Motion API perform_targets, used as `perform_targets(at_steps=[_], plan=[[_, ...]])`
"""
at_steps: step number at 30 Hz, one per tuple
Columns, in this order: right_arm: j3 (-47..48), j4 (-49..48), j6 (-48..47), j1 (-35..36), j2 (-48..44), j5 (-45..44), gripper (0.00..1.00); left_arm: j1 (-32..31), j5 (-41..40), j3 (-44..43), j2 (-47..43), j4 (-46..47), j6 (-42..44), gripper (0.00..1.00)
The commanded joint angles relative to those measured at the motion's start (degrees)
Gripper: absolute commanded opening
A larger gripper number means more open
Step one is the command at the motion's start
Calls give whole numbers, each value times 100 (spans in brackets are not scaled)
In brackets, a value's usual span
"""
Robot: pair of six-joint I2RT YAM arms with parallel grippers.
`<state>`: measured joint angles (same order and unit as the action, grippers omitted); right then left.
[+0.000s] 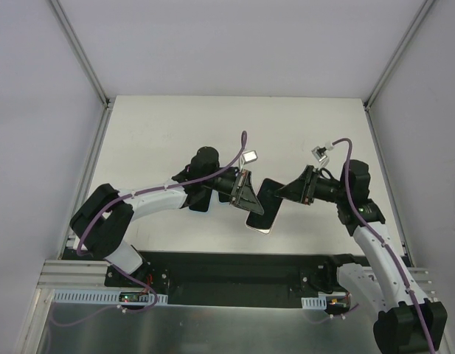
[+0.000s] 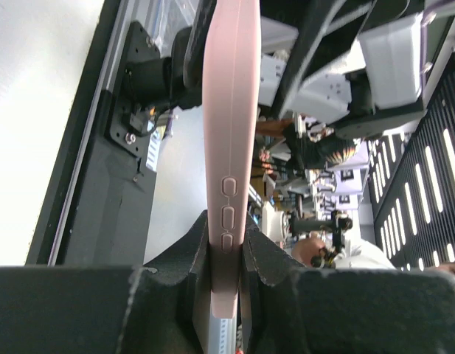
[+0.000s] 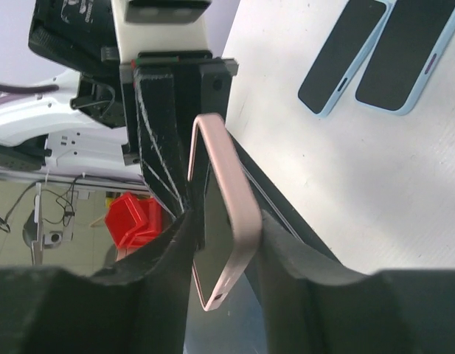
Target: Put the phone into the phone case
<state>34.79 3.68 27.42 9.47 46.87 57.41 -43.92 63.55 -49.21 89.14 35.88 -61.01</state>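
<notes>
**Item 1:** pale pink, round-cornered soft phone case (image 3: 240, 193), being held flat in mid-air over the middle of the white surface (image 1: 175, 133), where both arms can work on it.

**Item 2:** left gripper (image 2: 227, 247) is pinching one end beside the button cut-outs, steadying it.

**Item 3:** right gripper (image 3: 227, 225) is straddling the opposite end; whether it is squeezing, I cannot tell.

**Item 4:** black glass-faced phone (image 3: 214, 214) is showing inside the pink rim, seemingly part-seated.

**Item 5:** two phones in pale blue cases (image 3: 341, 55) are lying flat beside the left arm.

**Markings:** none legible.

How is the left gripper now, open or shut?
Shut: the left gripper's fingers pinch the pink phone case by its edge, pressed against both faces near its side buttons.
</notes>
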Motion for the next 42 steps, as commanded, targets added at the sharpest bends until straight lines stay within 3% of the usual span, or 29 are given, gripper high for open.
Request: perform_targets(at_steps=[1,10,13,17,18,21,22,24,28,29,32,40,42], plan=[[-15,-263,98,116,-240,280,43,-2,-519,-45,-55,1070,-710,0],[-253,-544,378,195,-29,122,39,-11,-1133,-45,-90,756,-491,0],[-306,-544,431,195,-20,8,8,-11,-1257,-124,-125,228,-139,0],[-314,-500,501,195,6,-150,2,-2,-1336,-98,-108,112,-104,0],[-271,-396,475,195,24,-203,5,-2,-1354,-89,-108,86,-95,0],[-104,567,230,195,-55,-720,38,-2,-1476,-106,-143,-237,19,0],[53,842,-58,186,-99,-914,54,-2,-1520,-141,-169,-422,211,0],[221,1604,-385,186,-222,-1485,64,15,-1661,-290,-196,-782,440,0],[731,2837,-1308,204,-556,-2793,99,33,-1968,-624,-117,-1722,1054,0],[905,3040,-1492,195,-730,-3440,96,41,-2056,-834,-38,-2203,1152,0],[1117,3411,-1590,204,-1073,-4077,96,59,-2364,-1072,129,-2506,1355,0],[1434,3586,-1634,195,-1409,-4193,96,191,-2689,-1855,1393,-2999,1522,0],[1496,3840,-1582,195,-1549,-4623,96,217,-2883,-2030,1588,-3060,1566,0]])
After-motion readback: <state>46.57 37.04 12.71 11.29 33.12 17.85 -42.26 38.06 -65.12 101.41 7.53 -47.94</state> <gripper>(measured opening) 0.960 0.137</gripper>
